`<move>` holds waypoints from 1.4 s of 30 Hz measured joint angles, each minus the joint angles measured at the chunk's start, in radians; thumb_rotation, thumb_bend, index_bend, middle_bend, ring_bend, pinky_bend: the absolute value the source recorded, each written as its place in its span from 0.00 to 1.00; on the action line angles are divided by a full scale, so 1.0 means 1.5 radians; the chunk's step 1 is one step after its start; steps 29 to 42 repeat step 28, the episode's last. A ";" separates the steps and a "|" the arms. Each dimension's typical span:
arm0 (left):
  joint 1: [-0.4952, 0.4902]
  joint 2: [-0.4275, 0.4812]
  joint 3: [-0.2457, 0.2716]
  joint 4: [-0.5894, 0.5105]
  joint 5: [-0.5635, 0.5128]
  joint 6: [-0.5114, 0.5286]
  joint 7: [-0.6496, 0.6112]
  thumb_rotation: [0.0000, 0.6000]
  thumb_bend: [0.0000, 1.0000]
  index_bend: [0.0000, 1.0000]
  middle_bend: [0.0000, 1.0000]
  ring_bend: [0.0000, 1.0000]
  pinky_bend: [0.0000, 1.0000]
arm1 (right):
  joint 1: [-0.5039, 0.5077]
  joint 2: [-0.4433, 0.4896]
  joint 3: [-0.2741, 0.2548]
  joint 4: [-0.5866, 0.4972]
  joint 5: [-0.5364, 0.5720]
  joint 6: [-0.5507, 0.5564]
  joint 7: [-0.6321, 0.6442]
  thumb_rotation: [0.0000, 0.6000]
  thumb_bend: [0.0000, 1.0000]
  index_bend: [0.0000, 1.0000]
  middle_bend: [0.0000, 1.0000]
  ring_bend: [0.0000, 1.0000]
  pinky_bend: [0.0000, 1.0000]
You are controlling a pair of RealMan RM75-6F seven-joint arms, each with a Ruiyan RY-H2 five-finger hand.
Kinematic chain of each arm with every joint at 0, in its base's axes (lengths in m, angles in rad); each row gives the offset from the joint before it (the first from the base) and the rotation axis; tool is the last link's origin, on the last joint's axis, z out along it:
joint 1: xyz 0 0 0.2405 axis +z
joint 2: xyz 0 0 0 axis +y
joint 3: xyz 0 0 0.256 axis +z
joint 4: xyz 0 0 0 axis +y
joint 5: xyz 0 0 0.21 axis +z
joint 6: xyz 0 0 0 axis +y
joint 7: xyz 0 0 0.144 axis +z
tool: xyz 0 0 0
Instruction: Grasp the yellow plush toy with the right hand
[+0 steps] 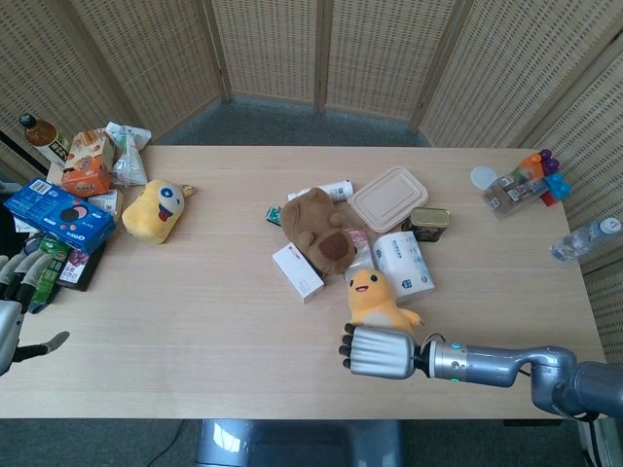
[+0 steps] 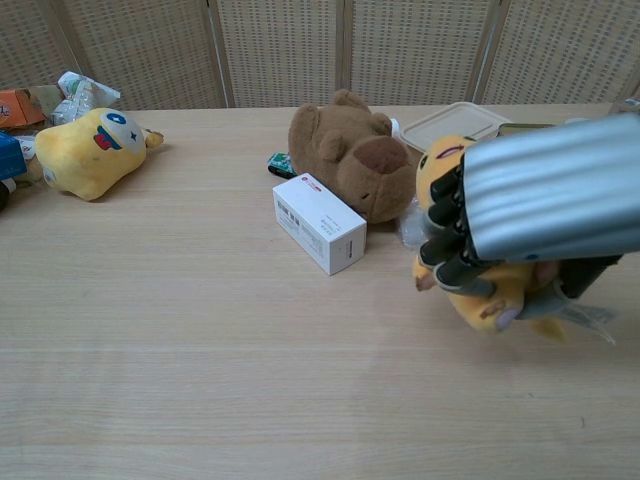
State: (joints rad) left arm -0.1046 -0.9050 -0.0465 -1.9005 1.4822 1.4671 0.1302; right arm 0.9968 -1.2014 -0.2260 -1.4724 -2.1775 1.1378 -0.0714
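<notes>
A small yellow plush toy (image 1: 371, 298) with an orange mouth is held in my right hand (image 1: 376, 351), whose fingers curl round its body. In the chest view the right hand (image 2: 545, 203) fills the right side, and the toy (image 2: 446, 167) hangs clear above the table with its head showing at the top. A second yellow plush (image 1: 154, 209) lies at the far left of the table. My left hand (image 1: 14, 295) sits at the left edge, fingers apart and holding nothing.
A brown plush (image 1: 319, 226), a white box (image 1: 297, 272), a tissue pack (image 1: 404, 265), a beige lidded container (image 1: 387, 197) and a can (image 1: 426, 223) crowd the table's middle. Snack boxes and a blue box (image 1: 58, 214) fill the left edge; bottles (image 1: 526, 180) stand far right.
</notes>
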 measured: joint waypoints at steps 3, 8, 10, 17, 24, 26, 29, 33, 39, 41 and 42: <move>0.001 0.001 0.001 -0.003 0.004 0.002 0.000 1.00 0.00 0.00 0.00 0.00 0.00 | 0.006 0.030 0.014 -0.042 -0.001 -0.004 -0.030 1.00 0.29 0.68 0.63 0.46 0.51; 0.003 0.003 0.003 -0.007 0.009 0.005 0.001 1.00 0.00 0.00 0.00 0.00 0.00 | 0.018 0.071 0.047 -0.092 0.004 -0.012 -0.060 1.00 0.29 0.68 0.63 0.46 0.51; 0.004 0.004 0.004 -0.007 0.009 0.006 0.001 1.00 0.00 0.00 0.00 0.00 0.00 | 0.022 0.085 0.063 -0.108 0.010 -0.015 -0.069 1.00 0.29 0.68 0.63 0.46 0.51; 0.004 0.004 0.004 -0.009 0.010 0.006 0.001 1.00 0.00 0.00 0.00 0.00 0.00 | 0.035 0.123 0.116 -0.142 0.030 -0.016 -0.083 1.00 0.29 0.68 0.63 0.46 0.51; 0.004 0.005 0.004 -0.009 0.011 0.006 0.001 1.00 0.00 0.00 0.00 0.00 0.00 | 0.042 0.148 0.157 -0.169 0.048 -0.020 -0.092 1.00 0.28 0.68 0.63 0.46 0.51; 0.003 0.004 0.004 -0.009 0.009 0.004 0.001 1.00 0.00 0.00 0.00 0.00 0.00 | 0.043 0.150 0.163 -0.175 0.048 -0.022 -0.094 1.00 0.28 0.68 0.63 0.46 0.51; 0.003 0.004 0.004 -0.008 0.009 0.003 0.001 1.00 0.00 0.00 0.00 0.00 0.00 | 0.043 0.151 0.167 -0.179 0.047 -0.026 -0.096 1.00 0.28 0.68 0.63 0.46 0.51; 0.003 0.004 0.004 -0.008 0.009 0.003 0.001 1.00 0.00 0.00 0.00 0.00 0.00 | 0.043 0.151 0.167 -0.179 0.047 -0.026 -0.096 1.00 0.28 0.68 0.63 0.46 0.51; 0.003 0.004 0.004 -0.008 0.009 0.003 0.001 1.00 0.00 0.00 0.00 0.00 0.00 | 0.043 0.151 0.167 -0.179 0.047 -0.026 -0.096 1.00 0.28 0.68 0.63 0.46 0.51; 0.003 0.004 0.004 -0.008 0.009 0.003 0.001 1.00 0.00 0.00 0.00 0.00 0.00 | 0.043 0.151 0.167 -0.179 0.047 -0.026 -0.096 1.00 0.28 0.68 0.63 0.46 0.51; 0.003 0.004 0.004 -0.008 0.009 0.003 0.001 1.00 0.00 0.00 0.00 0.00 0.00 | 0.043 0.151 0.167 -0.179 0.047 -0.026 -0.096 1.00 0.28 0.68 0.63 0.46 0.51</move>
